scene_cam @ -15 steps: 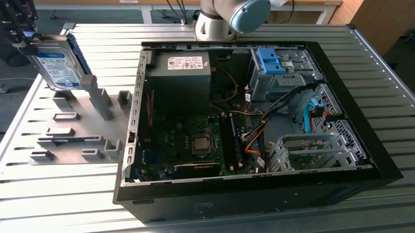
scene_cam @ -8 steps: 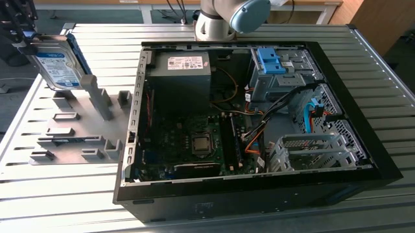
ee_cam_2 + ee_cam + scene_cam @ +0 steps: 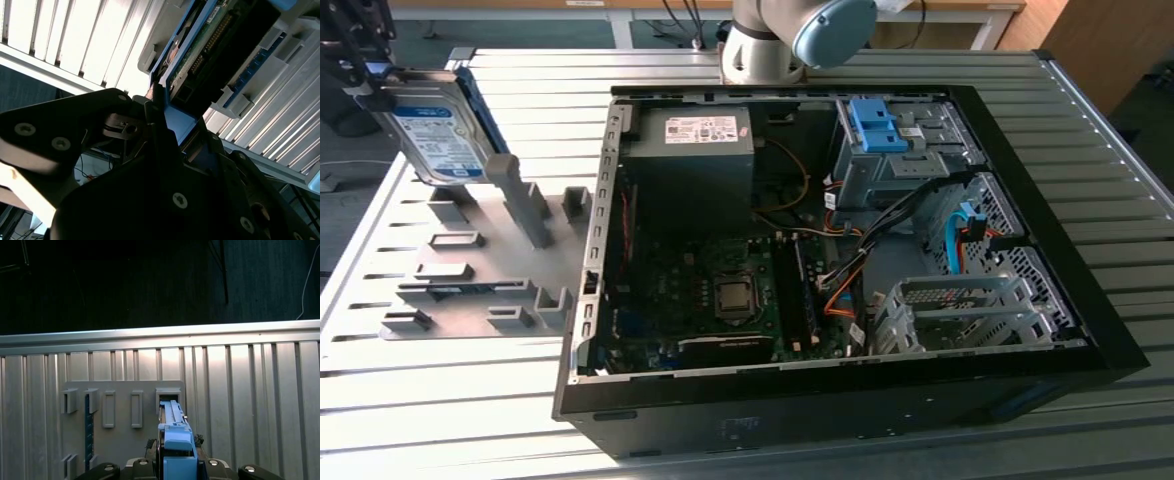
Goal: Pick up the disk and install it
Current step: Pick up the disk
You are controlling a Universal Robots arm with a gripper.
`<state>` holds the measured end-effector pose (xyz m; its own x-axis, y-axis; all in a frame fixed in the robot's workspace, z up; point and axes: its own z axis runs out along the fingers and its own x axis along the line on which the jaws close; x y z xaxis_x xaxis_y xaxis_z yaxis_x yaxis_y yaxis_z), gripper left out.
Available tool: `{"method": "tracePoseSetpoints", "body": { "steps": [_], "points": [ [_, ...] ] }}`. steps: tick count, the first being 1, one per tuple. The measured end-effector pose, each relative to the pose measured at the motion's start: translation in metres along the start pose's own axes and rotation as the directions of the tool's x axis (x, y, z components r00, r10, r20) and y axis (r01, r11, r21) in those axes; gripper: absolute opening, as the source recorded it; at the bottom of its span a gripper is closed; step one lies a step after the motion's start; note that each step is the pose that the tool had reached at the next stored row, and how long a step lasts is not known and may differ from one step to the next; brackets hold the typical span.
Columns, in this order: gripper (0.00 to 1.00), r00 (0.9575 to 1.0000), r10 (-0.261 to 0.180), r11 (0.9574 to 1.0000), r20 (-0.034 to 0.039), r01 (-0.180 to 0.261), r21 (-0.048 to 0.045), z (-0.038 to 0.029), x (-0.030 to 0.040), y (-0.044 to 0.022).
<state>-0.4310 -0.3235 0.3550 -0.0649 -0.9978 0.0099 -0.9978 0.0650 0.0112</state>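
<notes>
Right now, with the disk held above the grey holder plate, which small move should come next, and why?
Probably a short lift straight up: the fingers grip the disk clear of the holder plate, and it has to pass over the open case's wall.

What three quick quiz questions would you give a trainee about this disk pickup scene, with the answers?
1. True or false: the disk sits inside the open computer case.
2. What is holding the disk? A) the gripper B) a person's hand C) a drive bay
3. Fill in: the rail framing the disk is ____ plastic.
Key: 1 false, it is held up outside the computer case, at the exterior view's left. 2 A. 3 blue.
</notes>
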Motion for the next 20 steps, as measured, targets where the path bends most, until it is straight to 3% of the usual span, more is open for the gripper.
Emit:
{"method": "tracePoseSetpoints", "body": {
  "steps": [20],
  "points": [
    [0.36,1.0000,0.000,1.0000,-0.0001,0.000,-0.0001,-0.0058,0.0000,0.0001]
  ]
}}
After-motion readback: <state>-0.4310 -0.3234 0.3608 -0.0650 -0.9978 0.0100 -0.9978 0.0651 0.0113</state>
